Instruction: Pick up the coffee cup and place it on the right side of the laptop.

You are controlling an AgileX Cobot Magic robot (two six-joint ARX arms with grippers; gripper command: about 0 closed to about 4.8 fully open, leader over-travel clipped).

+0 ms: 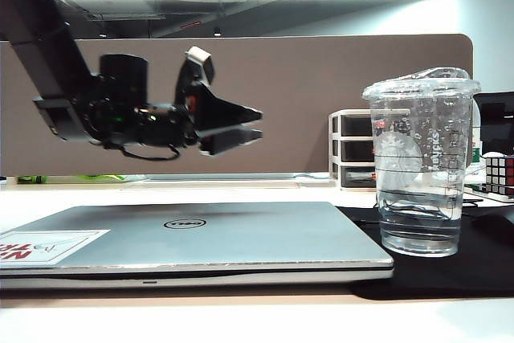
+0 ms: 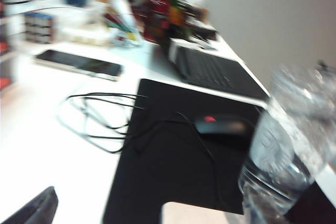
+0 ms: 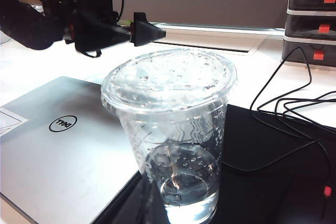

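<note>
The coffee cup is a tall clear plastic cup with a clear lid and a little water at the bottom. It stands upright on a black mat, just right of the closed silver-grey laptop. My left gripper hangs in the air above the laptop, left of the cup and apart from it. Its jaws are open, point toward the cup and hold nothing. In the blurred left wrist view the cup is near, with one dark finger at the frame's edge. The right wrist view shows the cup, the laptop and the left gripper beyond them. My right gripper is closed, its dark fingers blurred at the bottom of that view.
A black mouse and loose cables lie on the mat behind the cup. A phone lies on the white table. A grey drawer unit and a puzzle cube stand at the back right, before a brown partition.
</note>
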